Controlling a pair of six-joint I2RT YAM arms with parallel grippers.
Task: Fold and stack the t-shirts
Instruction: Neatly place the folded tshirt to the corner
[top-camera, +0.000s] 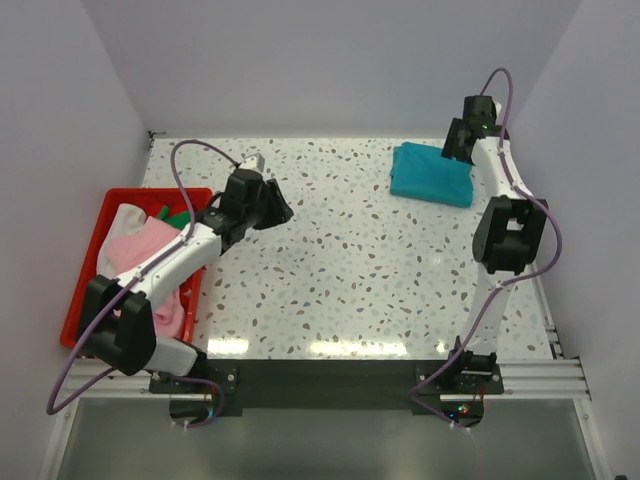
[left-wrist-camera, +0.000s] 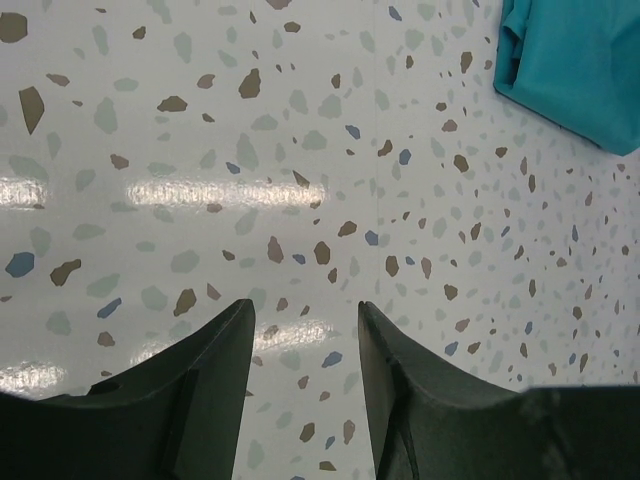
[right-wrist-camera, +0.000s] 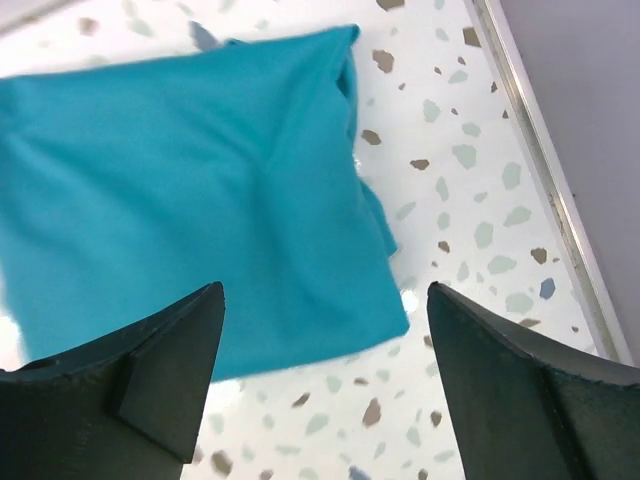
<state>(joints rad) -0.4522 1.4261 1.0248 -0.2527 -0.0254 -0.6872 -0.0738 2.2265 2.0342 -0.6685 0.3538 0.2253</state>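
A folded teal t-shirt (top-camera: 430, 173) lies at the back right of the table; it also shows in the right wrist view (right-wrist-camera: 190, 190) and in the left wrist view (left-wrist-camera: 580, 60). My right gripper (right-wrist-camera: 325, 300) hangs open and empty well above its back right corner. My left gripper (left-wrist-camera: 305, 320) is open and empty above bare table left of centre (top-camera: 275, 205). A light pink t-shirt (top-camera: 145, 250) lies crumpled in the red bin with white (top-camera: 125, 220) and dark green (top-camera: 175, 216) pieces.
The red plastic bin (top-camera: 85, 290) sits at the table's left edge, partly under my left arm. Walls close off the back and both sides. A metal rail (right-wrist-camera: 545, 190) runs along the table's right edge.
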